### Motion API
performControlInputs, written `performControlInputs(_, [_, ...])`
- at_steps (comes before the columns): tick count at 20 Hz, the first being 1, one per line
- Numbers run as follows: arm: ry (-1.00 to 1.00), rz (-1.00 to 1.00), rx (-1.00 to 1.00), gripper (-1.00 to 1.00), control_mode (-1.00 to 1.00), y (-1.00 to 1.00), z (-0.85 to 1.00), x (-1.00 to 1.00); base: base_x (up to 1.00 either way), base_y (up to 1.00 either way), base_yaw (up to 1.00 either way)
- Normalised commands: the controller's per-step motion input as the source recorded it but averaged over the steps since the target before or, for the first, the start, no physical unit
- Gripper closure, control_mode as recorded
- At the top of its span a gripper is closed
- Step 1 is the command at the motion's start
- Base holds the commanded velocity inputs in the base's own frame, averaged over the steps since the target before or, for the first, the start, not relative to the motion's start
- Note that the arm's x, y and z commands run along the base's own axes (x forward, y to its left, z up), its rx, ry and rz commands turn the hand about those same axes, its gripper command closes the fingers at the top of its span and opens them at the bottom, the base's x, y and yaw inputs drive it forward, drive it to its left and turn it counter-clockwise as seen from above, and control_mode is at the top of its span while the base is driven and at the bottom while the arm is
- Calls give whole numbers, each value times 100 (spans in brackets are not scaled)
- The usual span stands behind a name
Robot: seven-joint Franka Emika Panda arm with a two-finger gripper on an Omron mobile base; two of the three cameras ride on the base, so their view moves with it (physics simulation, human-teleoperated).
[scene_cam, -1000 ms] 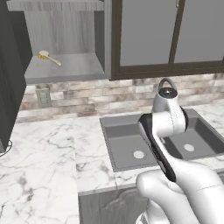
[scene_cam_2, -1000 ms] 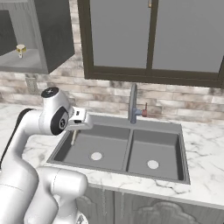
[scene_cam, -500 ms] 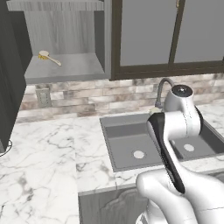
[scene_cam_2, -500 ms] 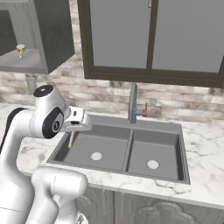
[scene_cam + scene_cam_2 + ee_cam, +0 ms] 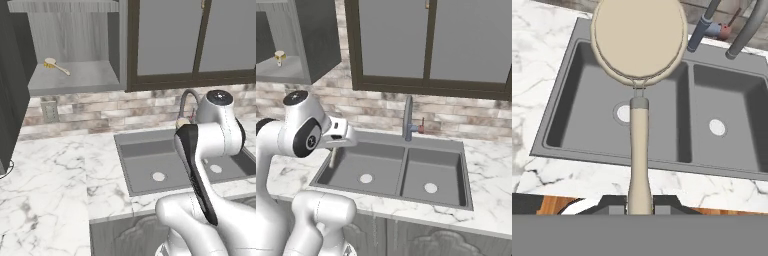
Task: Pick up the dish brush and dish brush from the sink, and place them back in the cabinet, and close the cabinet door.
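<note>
Fingers (image 5: 640, 204) clamp the dish brush (image 5: 639, 75) by its handle, head out ahead, above the sink (image 5: 677, 145).

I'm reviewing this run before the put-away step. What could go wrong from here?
1. The pincer is shut on the dish brush partway along its handle, so the big head could swing or slip out on the way up.
2. The tap stands near the held brush; a wide swing might clip it.
3. The other brush already lies on the cabinet shelf; a careless placement could knock it.
</note>
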Motion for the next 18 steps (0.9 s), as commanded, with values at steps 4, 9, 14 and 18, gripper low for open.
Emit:
performControlInputs(4, [3, 0, 0, 100, -100, 0, 45, -17, 0, 0, 0])
performControlInputs(9, [6, 0, 0, 100, -100, 0, 41, -24, 0, 0, 0])
performControlInputs(14, [4, 0, 0, 100, -100, 0, 32, -29, 0, 0, 0])
performControlInputs(18, [4, 0, 0, 100, -100, 0, 18, -27, 0, 0, 0])
